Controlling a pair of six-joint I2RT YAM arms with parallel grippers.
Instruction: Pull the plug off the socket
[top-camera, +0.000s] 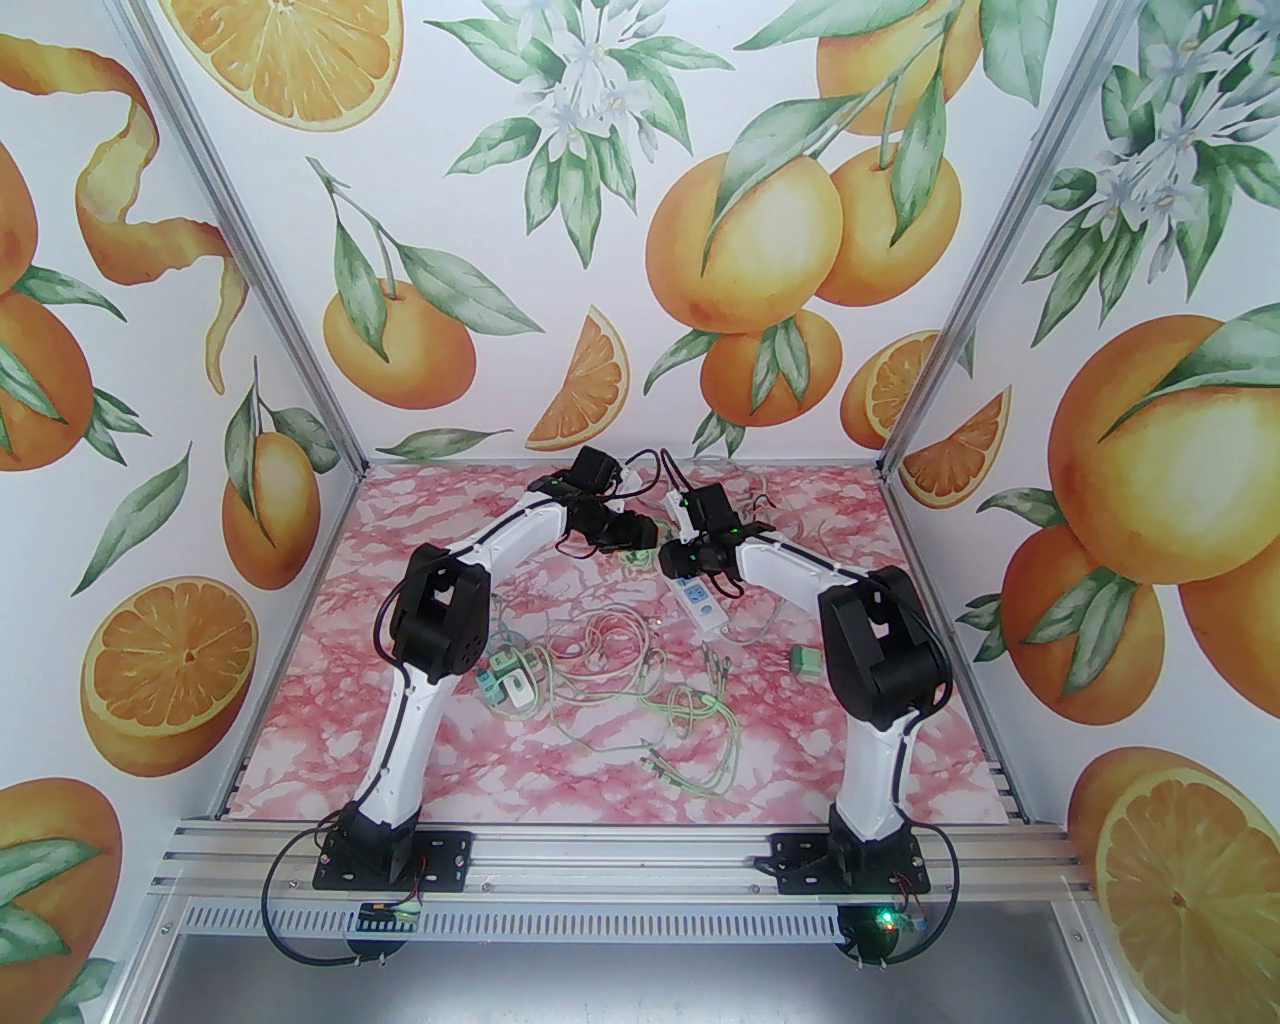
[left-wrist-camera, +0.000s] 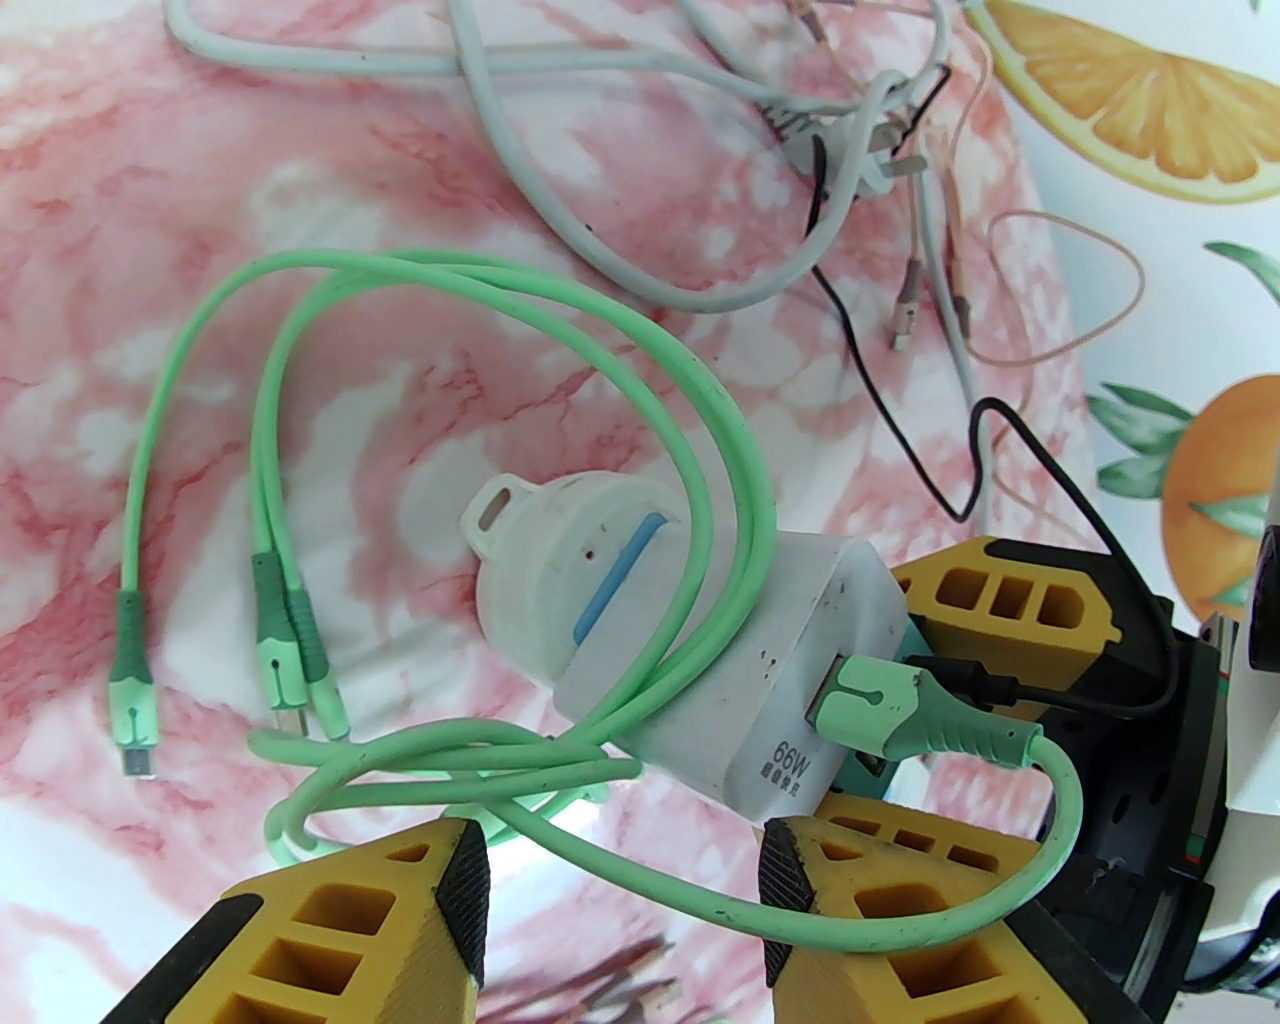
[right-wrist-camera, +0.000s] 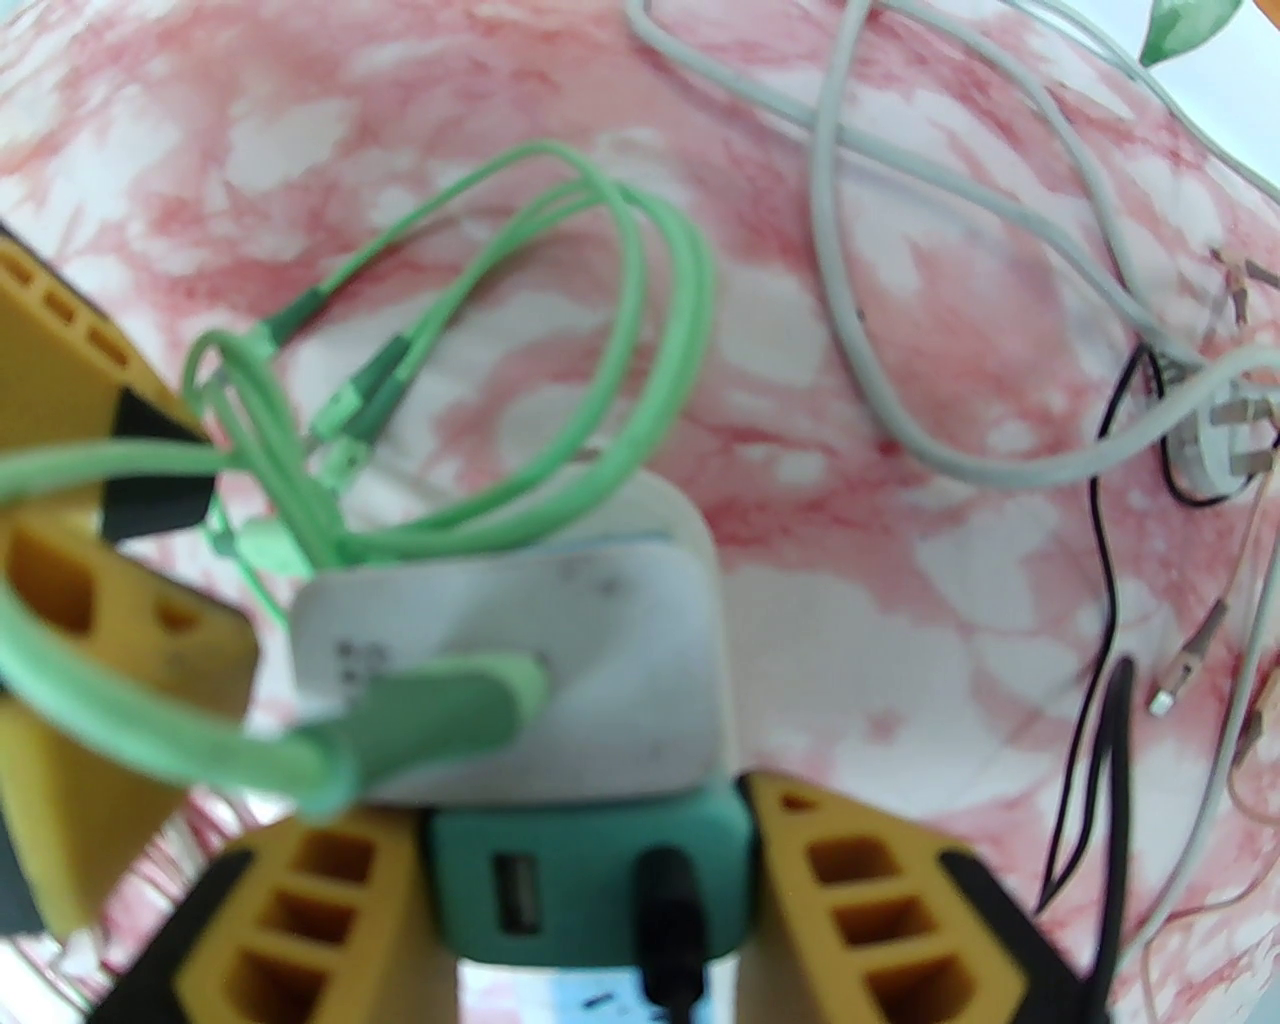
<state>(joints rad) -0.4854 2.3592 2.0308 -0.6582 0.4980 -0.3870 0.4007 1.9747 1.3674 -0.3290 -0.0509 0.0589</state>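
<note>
1. Found the white boxy plastic charger plug (left-wrist-camera: 800, 630) over the far middle of the pink marbled table top (top-camera: 560, 800), between the two grippers. Showed grey "66W" print on one face and a few dark specks.
2. Noted a mint-green rubber USB connector (left-wrist-camera: 890, 715) seated in its end. Followed the mint-green rubbery cable (left-wrist-camera: 480, 270) looping over the plug to three dark-collared tips lying on the table.
3. Saw the plug's other end against a white rounded plastic socket body (left-wrist-camera: 560, 590) with a blue stripe and a small hanging loop. Could not tell how deep the plug sat.
4. Spotted a teal rounded plastic charger block (right-wrist-camera: 590, 850) touching the white plug, with one bare USB port and a black cable (right-wrist-camera: 670, 920) in the other.
5. Read the right gripper (right-wrist-camera: 580, 810) as clamped on that teal block, one yellow finger against each side.
6. Read the left gripper (left-wrist-camera: 625, 875) as parted and gripping nothing, with green cable crossing the gap and the plug's corner just beside one black pad.
7. Farther out, made out a white power strip with blue outlets (top-camera: 712, 622) under the right arm's end; could not tell whether it was the socket body itself. Also made out a loose teal charger (top-camera: 805, 658) and a tangle of thin cables (top-camera: 640, 680).
</note>
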